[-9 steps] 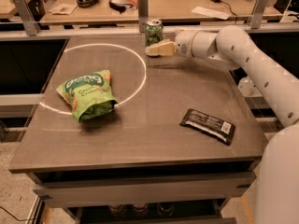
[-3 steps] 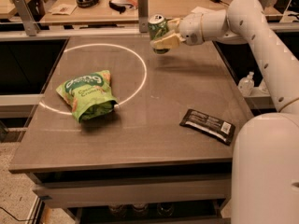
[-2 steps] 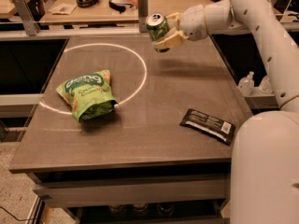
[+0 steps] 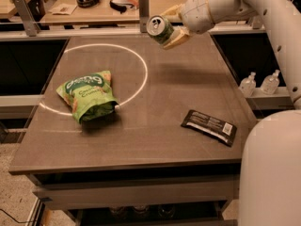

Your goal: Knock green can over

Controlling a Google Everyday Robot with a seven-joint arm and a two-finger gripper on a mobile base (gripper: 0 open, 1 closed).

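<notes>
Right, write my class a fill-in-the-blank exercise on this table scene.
At the table's far edge the gripper is shut on the green can, whose silver ____ faces the camera.
The green snack bag lies across a white painted ____.
The dark wrapper lies on the camera view's ____ side.
Missing: top; circle; right.

Nothing legible (bag (image 4: pixel 89 98) lettering unreadable), nor on green can (image 4: pixel 158 27) in hand (image 4: pixel 168 27) above table (image 4: pixel 188 93).

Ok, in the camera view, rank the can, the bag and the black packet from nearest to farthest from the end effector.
1. Can: tilted, gripped in the end effector, raised at the far side.
2-3. Bag, near left, and packet, near right: too close to call.
</notes>
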